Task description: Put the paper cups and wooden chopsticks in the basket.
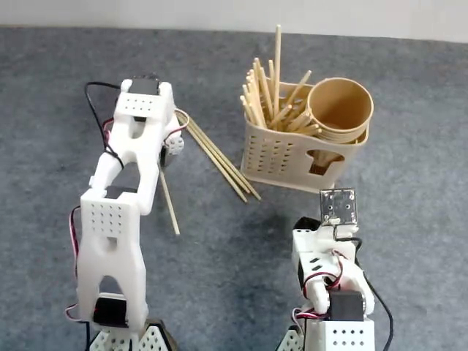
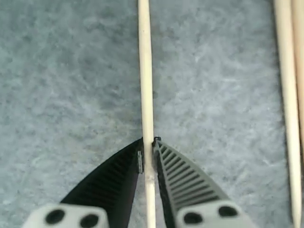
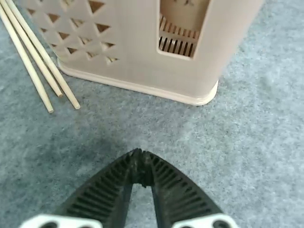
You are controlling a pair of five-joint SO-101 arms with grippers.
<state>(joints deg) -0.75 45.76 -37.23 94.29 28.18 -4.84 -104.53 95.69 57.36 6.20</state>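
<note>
**Left gripper closed on a single chopstick**

The single chopstick is pinched between the two dark jaws, just above the grey mat. In the high view it is seen slanting out from under the left arm. Just to the right, loose chopsticks are laid in a slanted bundle on the mat, with one end of the bundle just beside the corner of the basket. The basket is stood upright. Standing chopsticks are stuck in its left part, and stacked paper cups are held in its right part. The right gripper is seen near the basket's front wall, its jaws pressed together with nothing between them.
</note>
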